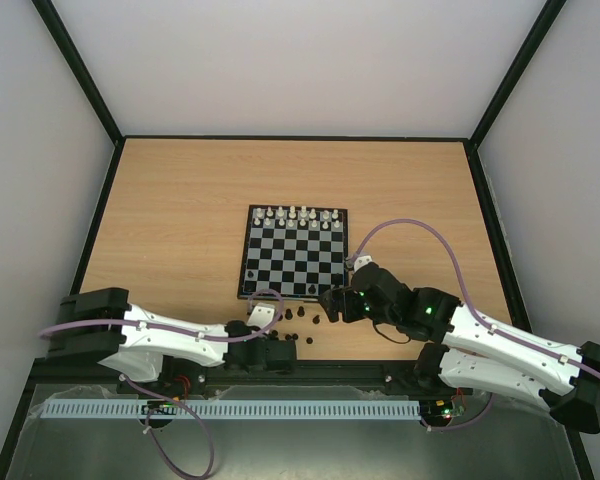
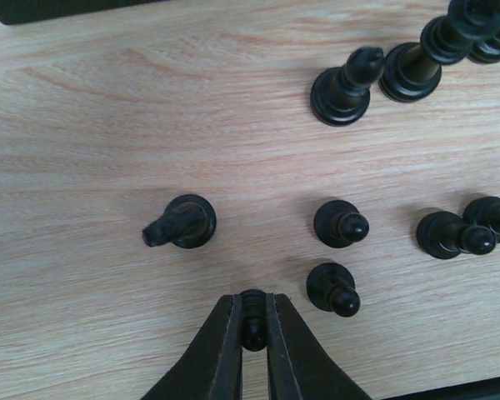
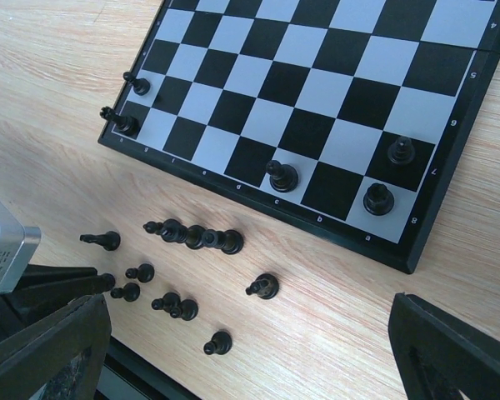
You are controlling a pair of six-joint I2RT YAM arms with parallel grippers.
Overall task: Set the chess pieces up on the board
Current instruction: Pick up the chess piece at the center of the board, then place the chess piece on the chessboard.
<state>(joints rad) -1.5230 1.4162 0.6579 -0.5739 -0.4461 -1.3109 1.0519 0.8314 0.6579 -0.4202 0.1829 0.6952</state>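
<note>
- Only your overhead view takes in the whole board [image 1: 290,262], with the white pieces [image 1: 295,215] lined up along its 12 o'clock edge. Neither wrist view reaches them.
- Only your right wrist view resolves the black men already standing on the board [image 3: 317,92]: two at the 9 o'clock corner and three more along the near rows toward 4 o'clock.
- The loose chess pieces [image 3: 192,236] sit on the table [image 1: 180,220] just off the board's near edge, at 6 o'clock from it overhead (there they are only dark specks).
- The grip itself shows best in your left wrist view. The left gripper [image 2: 252,302] is pressed together on one small black piece [image 2: 252,329], pinching it between its fingertips at 6 o'clock.
- Other pieces stand near that grip without touching it: one at 9 o'clock, three at 1 o'clock, the rest toward 3 o'clock.
- Your right gripper [image 3: 250,333] is spread wide and holds nothing, with the loose pieces between and beyond its fingers.
</note>
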